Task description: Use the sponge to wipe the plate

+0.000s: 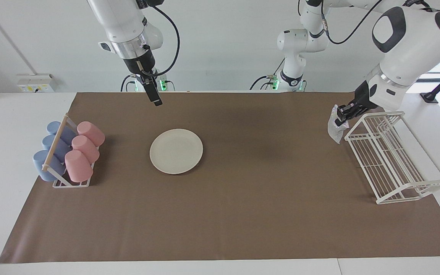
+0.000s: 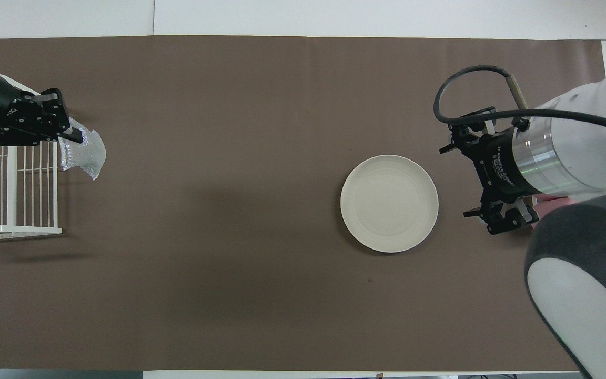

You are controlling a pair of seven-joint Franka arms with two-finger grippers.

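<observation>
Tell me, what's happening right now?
Left gripper shut on sponge, up beside the white rack. Right gripper open, waiting above the mat. Plate bare, unobstructed.

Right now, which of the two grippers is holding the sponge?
The left gripper, beside the white wire rack, is shut on the silvery sponge. The right gripper hangs empty, near the plate.

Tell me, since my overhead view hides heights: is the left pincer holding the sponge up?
Observer: Yes. The left pincer is shut on the sponge, which hangs beside the rack.
Operator: And the right pincer?
Observer: The right pincer waits open, high over the mat, not touching the plate.
Operator: What does its arm hide from me?
Observer: Blue and pink cups, at the right arm's end of the mat.
</observation>
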